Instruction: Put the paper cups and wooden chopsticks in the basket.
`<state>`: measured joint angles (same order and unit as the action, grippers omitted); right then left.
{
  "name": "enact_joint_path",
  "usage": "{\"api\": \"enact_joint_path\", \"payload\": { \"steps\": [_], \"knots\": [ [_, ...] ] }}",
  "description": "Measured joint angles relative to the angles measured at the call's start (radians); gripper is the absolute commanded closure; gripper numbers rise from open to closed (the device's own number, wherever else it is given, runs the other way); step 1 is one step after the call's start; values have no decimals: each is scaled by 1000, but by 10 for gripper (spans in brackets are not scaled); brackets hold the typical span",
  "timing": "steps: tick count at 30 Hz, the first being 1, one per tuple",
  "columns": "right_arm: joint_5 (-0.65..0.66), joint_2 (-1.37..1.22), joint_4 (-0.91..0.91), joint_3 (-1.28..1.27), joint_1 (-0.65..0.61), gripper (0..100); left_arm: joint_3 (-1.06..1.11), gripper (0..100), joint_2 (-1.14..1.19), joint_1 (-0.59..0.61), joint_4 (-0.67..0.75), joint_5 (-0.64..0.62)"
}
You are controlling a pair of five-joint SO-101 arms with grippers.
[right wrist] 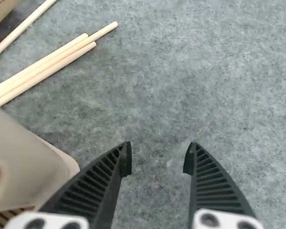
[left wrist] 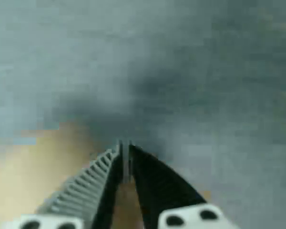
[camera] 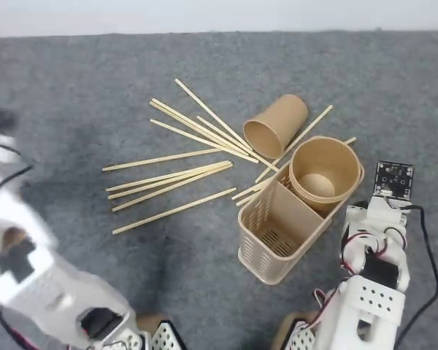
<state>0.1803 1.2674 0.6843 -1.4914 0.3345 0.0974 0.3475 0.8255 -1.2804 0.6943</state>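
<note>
Right fingers (right wrist: 107, 179) apart beside basket (right wrist: 24, 162)

Right gripper (right wrist: 157, 160) above grey felt-covered counter (right wrist: 205, 71), black ribbed jaws apart, nothing between them. Bundle of three wooden chopsticks (right wrist: 47, 67) lying flat on counter, well apart from gripper, ends nearly level. Single chopstick (right wrist: 24, 26) beyond bundle, roughly parallel to it. Beige basket (right wrist: 24, 162) wall just beside one jaw; contact unclear.
</note>
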Motion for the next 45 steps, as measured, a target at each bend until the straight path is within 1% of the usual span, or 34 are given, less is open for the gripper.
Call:
{"api": "enact_joint_path", "payload": {
  "steps": [3,5,7,9,11,13,14,16,19,22,24,27,31,34,38,45],
  "knots": [
    [0,0,0,0,0,805,0,982,-72,-127,-72,-6],
    [0,0,0,0,0,805,0,981,-147,-241,-104,-43],
    [0,0,0,0,0,805,0,981,-249,-347,-106,-87],
    [0,0,0,0,0,805,0,981,-361,-428,-106,-106],
    [0,0,0,0,0,805,0,981,-476,-462,-80,-115],
    [0,0,0,0,0,805,0,981,-585,-457,-44,-138],
    [0,0,0,0,0,805,0,981,-638,-434,-25,-157],
    [0,0,0,0,0,805,0,981,-730,-342,31,-183],
    [0,0,0,0,0,805,32,981,-810,-127,118,-184],
    [0,0,0,0,0,805,118,981,-815,89,216,-170],
    [0,0,0,0,0,805,184,981,-813,206,278,-164],
    [0,0,0,0,0,805,261,981,-793,336,367,-152],
    [0,0,0,0,0,805,308,981,-743,476,479,-147],
    [0,0,0,0,0,805,313,981,-669,540,532,-146],
    [0,0,0,0,0,805,313,981,-537,577,595,-144],
    [0,0,0,0,0,805,195,981,-224,589,624,-87]
  ]
}}
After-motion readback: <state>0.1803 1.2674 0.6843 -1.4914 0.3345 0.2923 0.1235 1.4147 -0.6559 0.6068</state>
